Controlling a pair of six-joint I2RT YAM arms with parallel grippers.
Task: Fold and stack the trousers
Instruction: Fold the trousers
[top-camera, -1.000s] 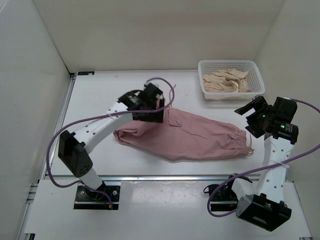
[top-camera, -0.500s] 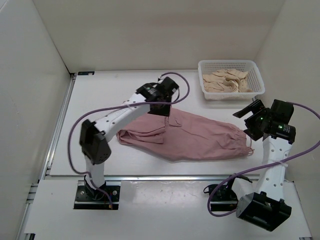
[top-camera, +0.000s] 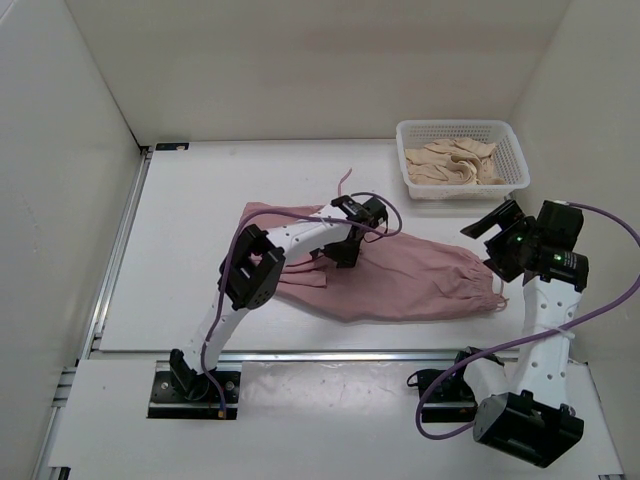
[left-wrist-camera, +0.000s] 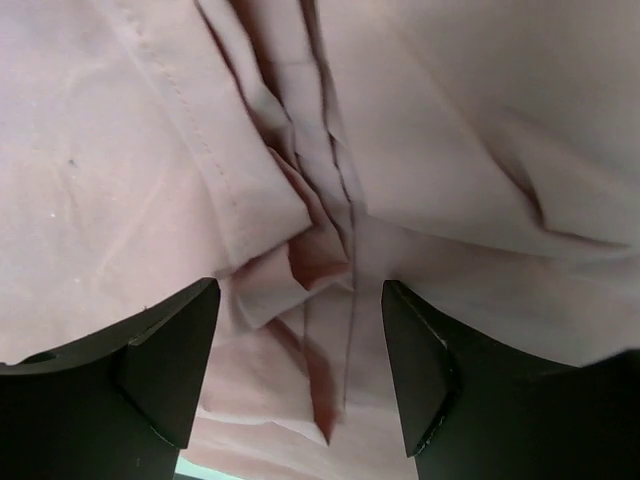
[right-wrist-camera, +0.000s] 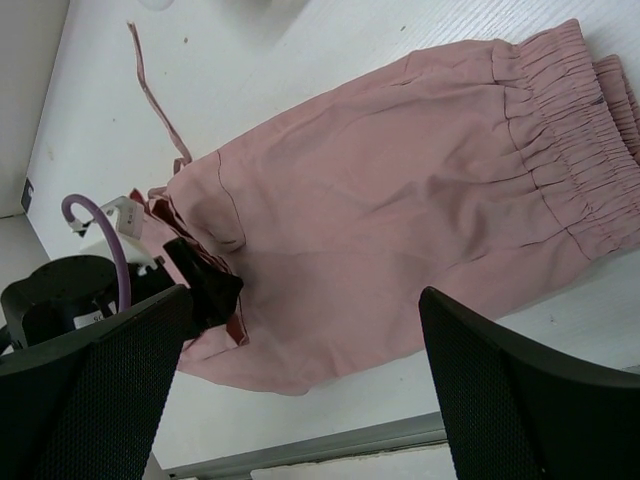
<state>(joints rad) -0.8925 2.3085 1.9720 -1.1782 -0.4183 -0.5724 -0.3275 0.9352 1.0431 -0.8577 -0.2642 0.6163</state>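
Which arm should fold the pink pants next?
Left, probably. The left gripper is low over the bunched trousers, jaws open around a fold. The right gripper hangs higher by the cuffs, holding nothing.

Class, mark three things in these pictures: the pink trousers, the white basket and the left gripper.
trousers (top-camera: 420, 275): top external view, on the leg's middle cloth.
basket (top-camera: 450, 190): top external view, on its near wall.
left gripper (left-wrist-camera: 300, 295): left wrist view, midway between its open fingers.

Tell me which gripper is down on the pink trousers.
The left gripper: its open jaws straddle bunched folds in the middle of the trousers. The right gripper hangs open beside the gathered end, clear of the cloth.
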